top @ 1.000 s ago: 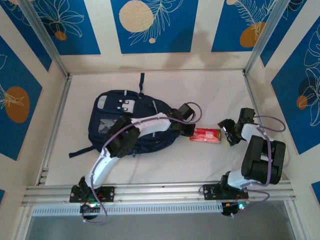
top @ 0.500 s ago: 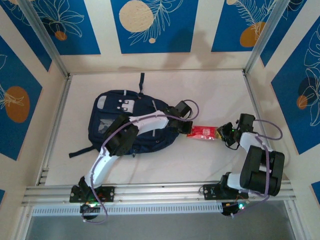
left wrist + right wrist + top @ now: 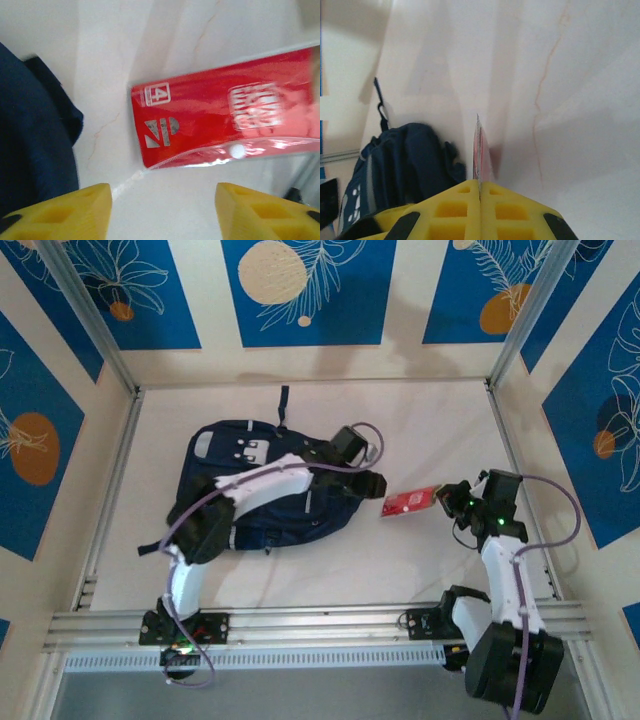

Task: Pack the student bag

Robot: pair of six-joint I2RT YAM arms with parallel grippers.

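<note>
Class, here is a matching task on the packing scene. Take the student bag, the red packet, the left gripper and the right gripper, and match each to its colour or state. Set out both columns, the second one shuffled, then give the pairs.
Column one:
1. student bag
2. red packet
3. left gripper
4. right gripper

Column two:
A. open, holding nothing
B. navy blue, lying on the table
C. shut on the packet's end
D. pinched at one end, its other end towards the bag

Pairs: 1-B; 2-D; 3-A; 4-C
</note>
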